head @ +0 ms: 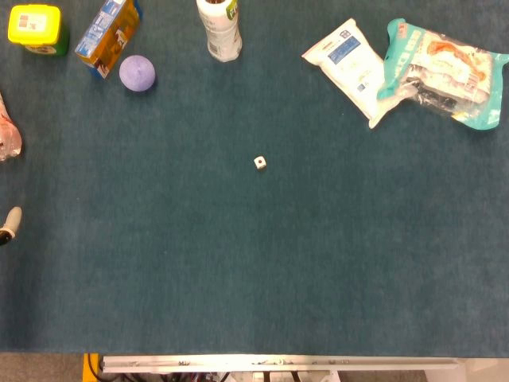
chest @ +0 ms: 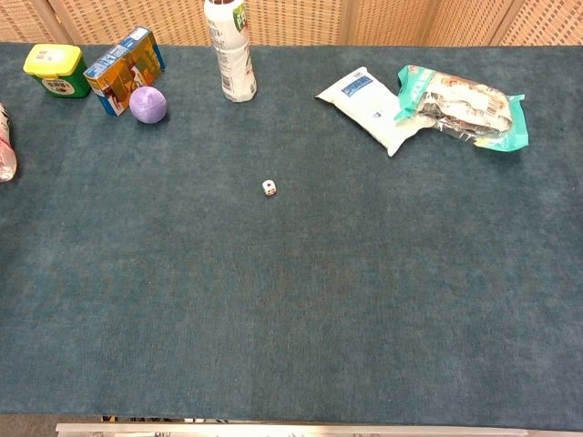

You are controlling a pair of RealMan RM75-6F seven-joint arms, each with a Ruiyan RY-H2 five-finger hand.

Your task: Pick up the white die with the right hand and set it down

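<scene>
The white die (head: 260, 162) lies alone on the dark teal table cloth (head: 254, 270), a little above the middle in the head view. The chest view shows the same die (chest: 269, 188), upright and touched by nothing. My right hand shows in neither view. At the far left edge of the head view a small pale tip with a dark base (head: 9, 224) pokes in; it looks like one fingertip of my left hand, far from the die. The remainder of that hand is cut off.
Along the back stand a yellow-lidded green jar (head: 36, 29), a blue carton (head: 107, 36), a purple ball (head: 137, 73) and a white bottle (head: 219, 30). Two snack packets (head: 350, 68) (head: 445, 72) lie back right. A pinkish wrapped item (head: 8, 137) sits at the left edge.
</scene>
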